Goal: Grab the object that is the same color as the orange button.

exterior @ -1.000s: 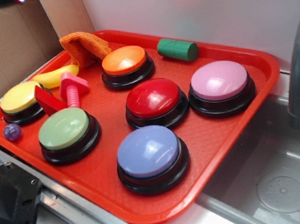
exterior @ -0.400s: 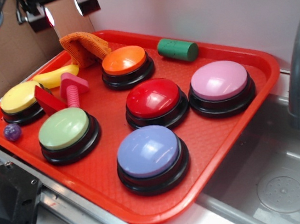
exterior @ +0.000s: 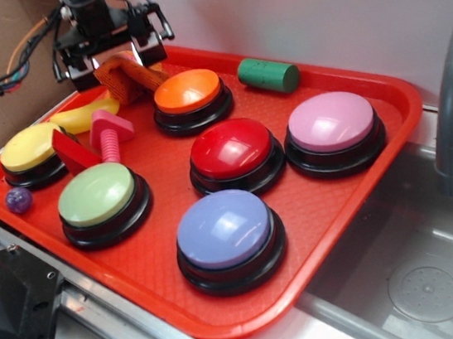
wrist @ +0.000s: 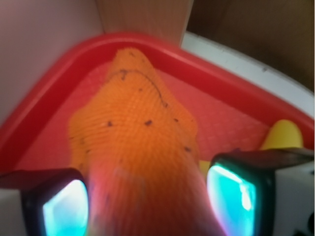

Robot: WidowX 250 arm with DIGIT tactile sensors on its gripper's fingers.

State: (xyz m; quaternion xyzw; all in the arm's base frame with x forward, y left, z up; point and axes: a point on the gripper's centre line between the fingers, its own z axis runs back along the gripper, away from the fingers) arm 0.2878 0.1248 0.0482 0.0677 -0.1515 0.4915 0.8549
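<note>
One gripper (exterior: 116, 57) is straddling the orange cloth (exterior: 125, 78), upper left | fingers (wrist: 59, 206) spread open, cloth between, grasp unclear | orange button (exterior: 190, 92) sitting just right.

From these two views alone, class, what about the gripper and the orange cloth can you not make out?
- Exterior view: a small part of the orange cloth is hidden behind the gripper.
- Wrist view: the fingers flank the orange cloth, but the bottom edge cuts off their tips, so contact is unclear.
- Wrist view: the banana toy is mostly hidden by a finger.
</note>
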